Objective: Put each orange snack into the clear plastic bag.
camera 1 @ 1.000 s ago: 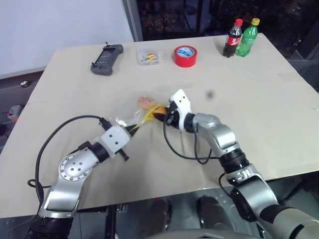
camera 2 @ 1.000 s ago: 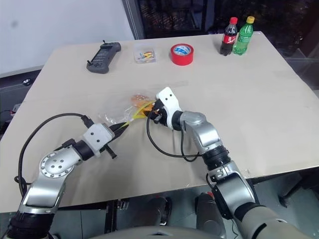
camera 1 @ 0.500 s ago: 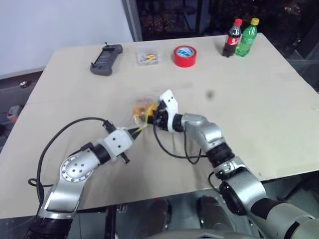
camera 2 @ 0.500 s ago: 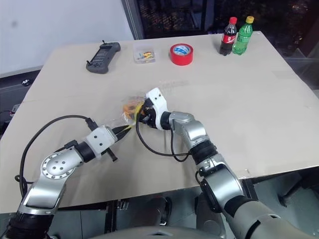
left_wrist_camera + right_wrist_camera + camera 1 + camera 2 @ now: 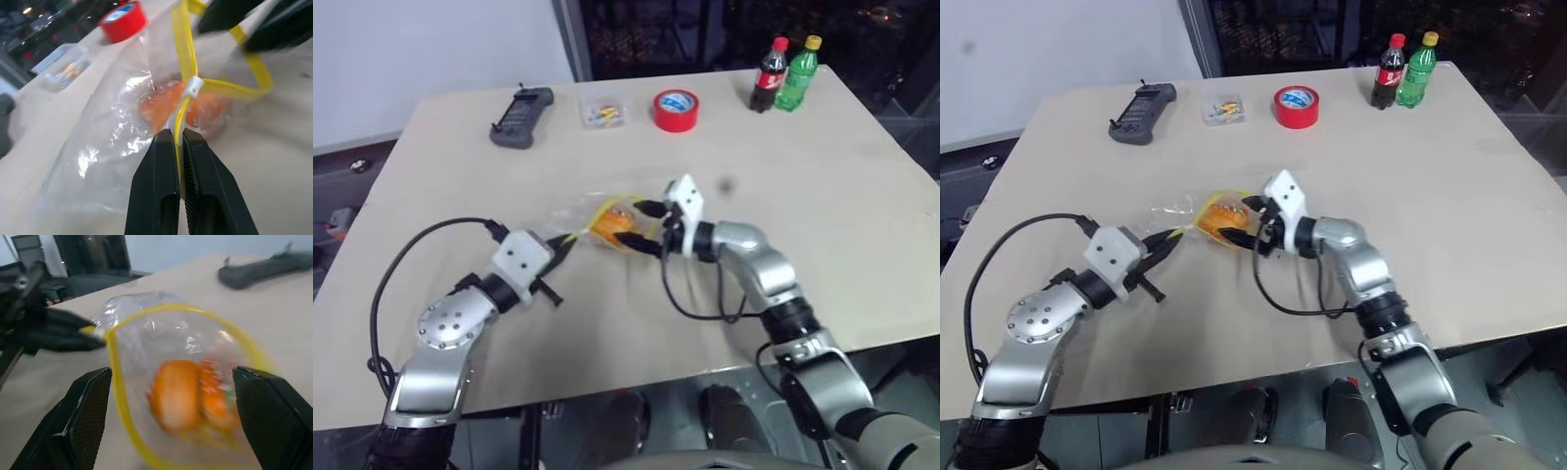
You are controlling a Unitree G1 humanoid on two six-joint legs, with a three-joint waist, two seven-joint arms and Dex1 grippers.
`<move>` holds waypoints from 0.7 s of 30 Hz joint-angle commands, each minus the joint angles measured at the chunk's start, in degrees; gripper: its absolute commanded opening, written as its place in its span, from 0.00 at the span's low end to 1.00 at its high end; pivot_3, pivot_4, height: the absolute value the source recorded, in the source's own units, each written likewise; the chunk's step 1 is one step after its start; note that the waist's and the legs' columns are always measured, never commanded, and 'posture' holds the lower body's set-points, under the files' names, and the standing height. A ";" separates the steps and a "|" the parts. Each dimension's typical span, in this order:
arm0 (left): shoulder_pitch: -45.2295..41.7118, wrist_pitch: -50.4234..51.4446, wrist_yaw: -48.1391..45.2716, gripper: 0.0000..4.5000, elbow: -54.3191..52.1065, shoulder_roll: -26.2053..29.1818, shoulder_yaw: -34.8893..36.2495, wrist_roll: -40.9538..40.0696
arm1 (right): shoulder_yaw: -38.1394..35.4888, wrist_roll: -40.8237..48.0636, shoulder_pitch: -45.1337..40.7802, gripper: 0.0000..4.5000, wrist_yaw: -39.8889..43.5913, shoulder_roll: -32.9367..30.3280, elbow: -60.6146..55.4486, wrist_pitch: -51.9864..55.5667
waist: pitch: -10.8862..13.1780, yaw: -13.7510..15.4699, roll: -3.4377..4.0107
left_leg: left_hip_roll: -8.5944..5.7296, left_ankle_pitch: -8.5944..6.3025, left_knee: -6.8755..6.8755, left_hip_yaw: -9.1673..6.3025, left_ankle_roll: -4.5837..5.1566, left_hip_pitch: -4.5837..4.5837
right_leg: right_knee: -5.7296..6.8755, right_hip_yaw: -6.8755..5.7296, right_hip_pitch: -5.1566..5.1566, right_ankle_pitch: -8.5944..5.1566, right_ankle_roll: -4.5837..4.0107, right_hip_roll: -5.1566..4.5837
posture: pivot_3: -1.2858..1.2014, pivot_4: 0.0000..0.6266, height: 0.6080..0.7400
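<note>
- Both glossy orange bun-shaped snacks [image 5: 188, 394] sit inside the crinkly clear plastic bag [image 5: 117, 127].
- Left gripper [image 5: 179, 147] pinches its yellow zip strip [image 5: 182, 58]; right gripper [image 5: 171, 416] gapes empty.
- Next, probably sealing.

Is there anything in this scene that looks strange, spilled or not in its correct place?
Nothing stands out. Both orange snacks sit inside the clear plastic bag, which the left gripper holds by its yellow zip strip. The right gripper, jaws open, is at the bag's mouth. Nothing has spilled.
</note>
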 commanded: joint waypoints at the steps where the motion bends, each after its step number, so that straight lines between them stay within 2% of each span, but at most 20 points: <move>1: -1.60 0.62 -0.88 0.00 0.52 0.67 1.80 -2.75 | 1.80 -2.03 1.07 0.89 0.11 -2.74 -6.61 -2.25 | 0.00 -0.06 0.00 | 0.02 0.00 0.00 0.00 -0.01 0.00 | 0.00 0.00 0.00 0.00 0.00 0.00 | 0.52 0.24 1.00; 7: -2.28 0.88 -2.11 0.00 1.49 1.59 2.54 -4.28 | 8.15 -19.37 0.40 0.89 -7.67 -9.57 1.47 -18.80 | -0.01 0.32 -0.02 | -0.02 -0.01 0.01 0.07 -0.01 0.00 | -0.04 0.02 -0.02 0.00 0.00 -0.03 | 0.52 0.24 1.00; 11: -2.05 0.25 -2.77 0.00 1.66 2.39 2.33 -4.21 | 9.77 -24.64 -1.98 0.89 -12.11 -9.15 10.28 -25.40 | -0.01 0.68 -0.02 | 0.00 0.00 0.01 0.08 -0.02 0.00 | -0.03 0.03 0.00 0.00 0.00 0.00 | 0.52 0.24 1.00; 16: -1.78 0.51 -2.71 0.00 0.92 2.66 2.23 -4.18 | 9.55 -25.62 -5.52 0.89 -13.32 -7.08 17.39 -31.52 | 0.00 0.67 -0.03 | 0.00 0.00 0.01 0.11 -0.02 0.00 | -0.05 0.07 0.00 0.00 0.00 0.00 | 0.52 0.24 1.00; 21: -0.78 1.40 -2.10 0.00 -1.24 2.65 2.28 -4.04 | 9.05 -25.16 -7.01 0.38 -12.54 -6.23 19.31 -34.45 | 0.00 0.76 -0.03 | 0.00 0.00 0.00 0.09 -0.02 0.00 | -0.08 0.06 0.01 0.00 -0.01 0.01 | 0.52 0.24 1.00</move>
